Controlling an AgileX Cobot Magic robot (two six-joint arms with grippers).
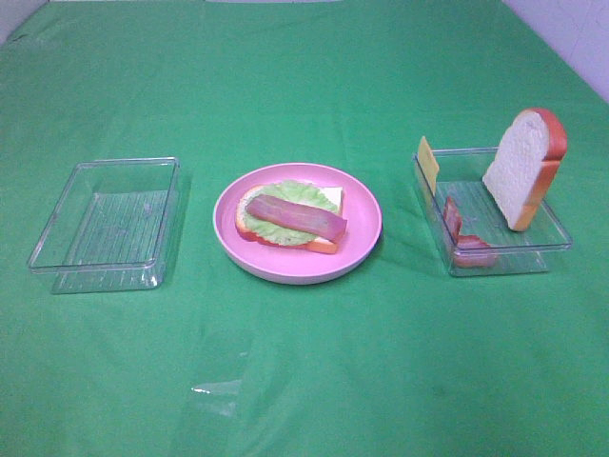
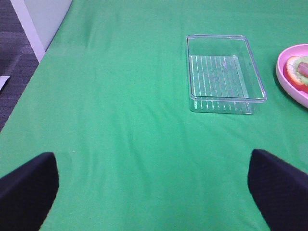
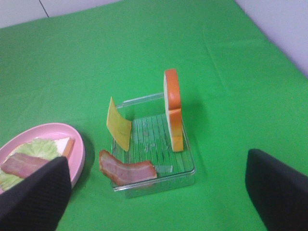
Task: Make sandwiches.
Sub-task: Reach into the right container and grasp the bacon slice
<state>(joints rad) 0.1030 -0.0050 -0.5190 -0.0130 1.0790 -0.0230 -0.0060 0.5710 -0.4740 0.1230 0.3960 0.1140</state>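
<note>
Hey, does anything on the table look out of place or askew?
In the right tray nothing lies flat: the bread slice stands on edge and leans, the cheese slice is propped against a wall, a bacon strip slumps at a corner. Nothing looks spilled or damaged.

This looks like a lab test setup rather than a real kitchen: a counter [image 1: 304,381] draped in plain green cloth carries only toy food [image 1: 519,176], a pink plate [image 1: 366,224] and clear plastic trays [image 1: 114,224], with bare pale table top beside the cloth.
</note>
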